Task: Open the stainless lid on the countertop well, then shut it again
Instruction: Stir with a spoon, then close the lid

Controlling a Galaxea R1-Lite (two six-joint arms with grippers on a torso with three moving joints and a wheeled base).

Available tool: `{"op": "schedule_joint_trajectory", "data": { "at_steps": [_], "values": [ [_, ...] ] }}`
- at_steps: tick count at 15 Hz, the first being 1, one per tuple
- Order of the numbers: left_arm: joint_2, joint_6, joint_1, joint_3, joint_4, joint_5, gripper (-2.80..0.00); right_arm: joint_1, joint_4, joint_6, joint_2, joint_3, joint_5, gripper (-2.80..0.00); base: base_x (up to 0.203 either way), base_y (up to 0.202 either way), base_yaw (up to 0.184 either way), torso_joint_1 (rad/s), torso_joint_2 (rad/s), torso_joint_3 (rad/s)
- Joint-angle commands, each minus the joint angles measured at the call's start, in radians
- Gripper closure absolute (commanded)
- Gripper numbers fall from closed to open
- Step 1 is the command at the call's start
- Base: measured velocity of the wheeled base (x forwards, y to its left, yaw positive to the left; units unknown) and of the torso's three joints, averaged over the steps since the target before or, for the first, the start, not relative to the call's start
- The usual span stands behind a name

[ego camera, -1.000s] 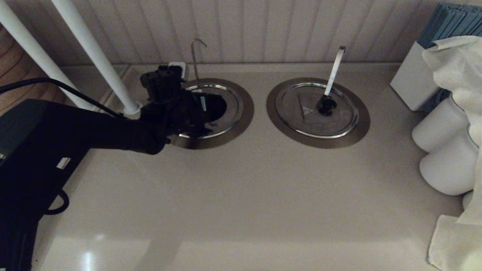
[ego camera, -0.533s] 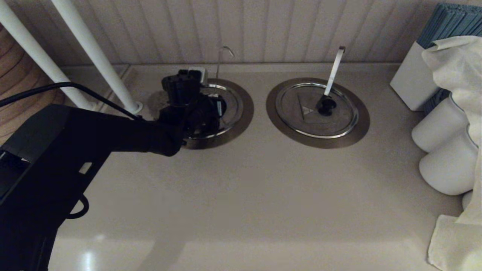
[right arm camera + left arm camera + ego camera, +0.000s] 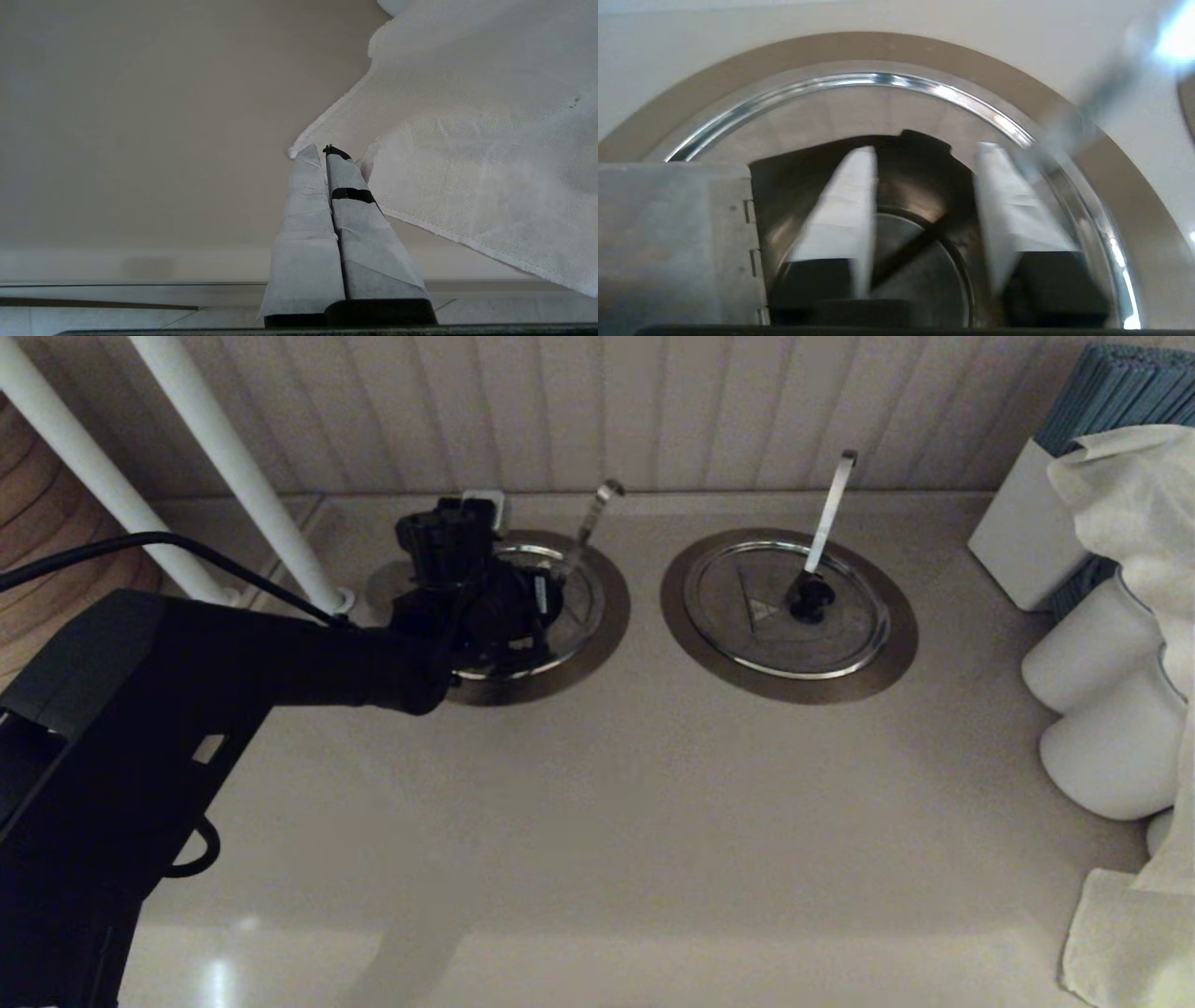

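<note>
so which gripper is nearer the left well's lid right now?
Left. The left gripper sits right over the stainless lid on the countertop well, fingers spread over the opening. The right gripper is shut, off by a white cloth, out of the head view.

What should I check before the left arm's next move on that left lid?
1. Left gripper centred over the stainless lid: ok.
2. Lid seated flat in the countertop well: cannot tell.
3. Hold on the lid's knob: none.
4. Ladle handle clear of the gripper: cannot tell, it passes close.
5. Right gripper parked, shut, by the white cloth: ok.
</note>
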Motion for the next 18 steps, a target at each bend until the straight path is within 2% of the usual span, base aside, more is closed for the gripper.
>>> {"op": "schedule_joint_trajectory", "data": {
  "at_steps": [1, 4, 8, 11, 13, 14, 16, 18],
  "values": [
    [0.001, 0.001, -0.001, -0.013, -0.006, 0.002, -2.80, 0.000, 0.000, 0.000, 0.001, 0.000, 0.000, 0.00, 0.000, 0.000, 0.000, 0.000, 0.00, 0.000],
    [-0.014, -0.001, 0.010, -0.004, -0.013, 0.005, -2.80, 0.000, 0.000, 0.000, 0.001, 0.000, 0.000, 0.00, 0.000, 0.000, 0.000, 0.000, 0.00, 0.000],
    [-0.078, -0.009, 0.092, 0.006, -0.005, 0.000, -2.80, 0.001, 0.000, 0.000, 0.001, 0.000, 0.000, 0.00, 0.000, 0.000, 0.000, 0.000, 0.00, 0.000],
    [-0.163, -0.037, 0.136, 0.107, -0.005, -0.014, -2.80, 0.000, 0.000, 0.000, 0.001, 0.000, 0.000, 0.00, 0.000, 0.000, 0.000, 0.000, 0.00, 0.000],
    [-0.231, -0.076, 0.191, 0.174, 0.008, -0.054, -2.80, 0.001, 0.000, 0.000, 0.001, 0.000, 0.000, 0.00, 0.000, 0.000, 0.000, 0.000, 0.00, 0.000],
    [-0.257, -0.108, 0.217, 0.191, 0.039, -0.063, -2.80, 0.000, 0.000, 0.000, 0.001, 0.000, 0.000, 0.00, 0.000, 0.000, 0.000, 0.000, 0.00, 0.000],
    [-0.300, -0.250, 0.248, 0.196, 0.110, -0.058, -2.80, 0.000, 0.000, 0.000, 0.001, 0.000, 0.000, 0.00, 0.000, 0.000, 0.000, 0.000, 0.00, 0.000],
    [-0.366, -0.401, 0.265, 0.202, 0.277, -0.055, -2.80, 0.000, 0.000, 0.000, 0.001, 0.000, 0.000, 0.00, 0.000, 0.000, 0.000, 0.000, 0.00, 0.000]
  ]
}}
